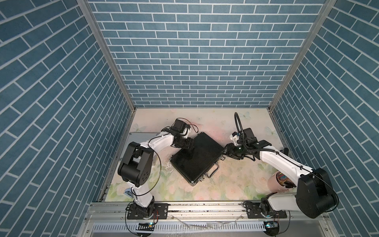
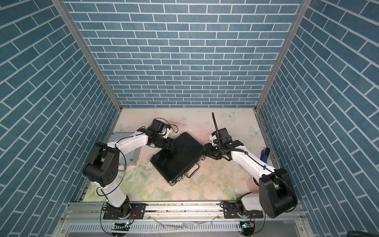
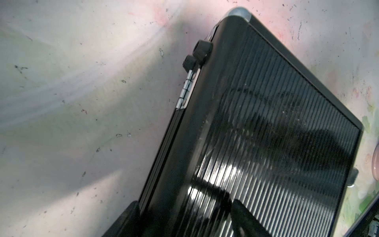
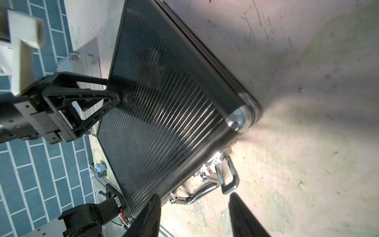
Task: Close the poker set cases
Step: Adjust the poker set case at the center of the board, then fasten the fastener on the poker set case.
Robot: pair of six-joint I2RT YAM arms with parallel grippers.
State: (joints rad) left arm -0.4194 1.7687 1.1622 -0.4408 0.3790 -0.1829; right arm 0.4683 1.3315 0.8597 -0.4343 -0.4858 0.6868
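Astride the black case point(image 3: 276, 112) sits left pincer point(image 3: 183, 205) — part-open.

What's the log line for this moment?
black case: lid down | left pincer: open, at hinge edge | right pincer: open, by handle corner

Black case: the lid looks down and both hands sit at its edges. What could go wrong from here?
The left hand straddles the hinge edge of the black case; if it closes while withdrawing, it could drag the case.
The pink cup of pens stands close beside the right arm; a careless retreat might tip it.
I cannot tell whether the latches are fastened; the lid might lift again.
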